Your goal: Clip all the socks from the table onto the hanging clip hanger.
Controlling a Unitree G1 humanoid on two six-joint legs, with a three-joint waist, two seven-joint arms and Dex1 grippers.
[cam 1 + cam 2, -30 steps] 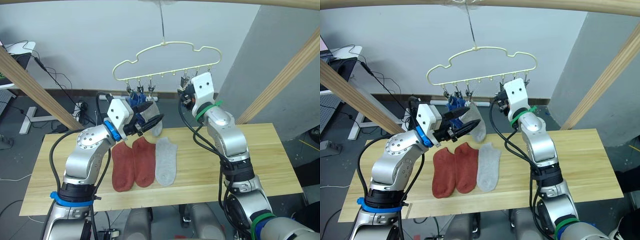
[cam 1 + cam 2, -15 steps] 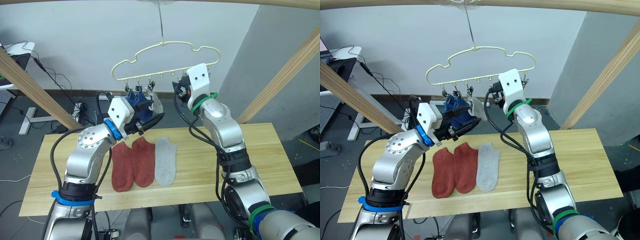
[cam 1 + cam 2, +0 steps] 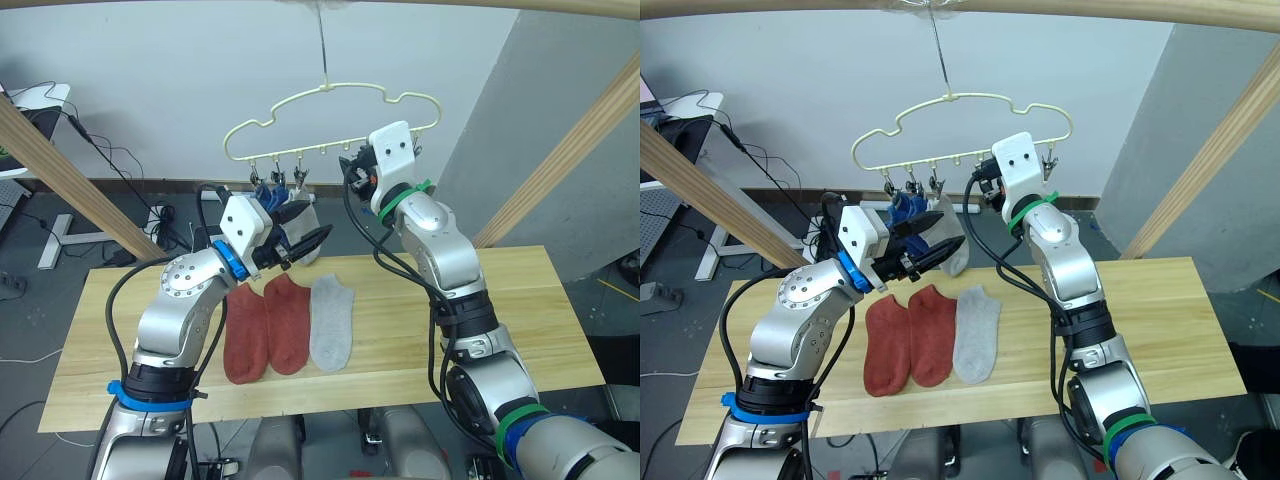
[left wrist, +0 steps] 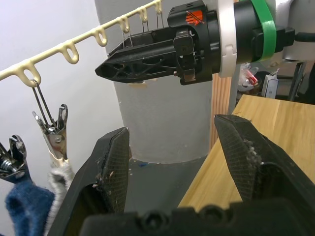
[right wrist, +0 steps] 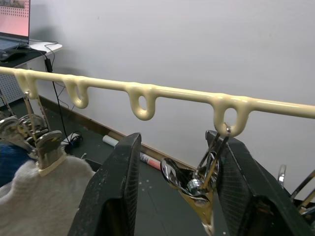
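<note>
Socks (image 3: 289,322): three on table (image 3: 520,320), three clipped.

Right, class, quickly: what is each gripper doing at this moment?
Left gripper: open, holding nothing.
Right gripper: open, empty, at the clip hanger.

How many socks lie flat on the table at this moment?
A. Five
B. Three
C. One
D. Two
B: two rust-red socks and one light grey sock lie side by side on the table; the other socks already hang from the clip hanger.
</note>
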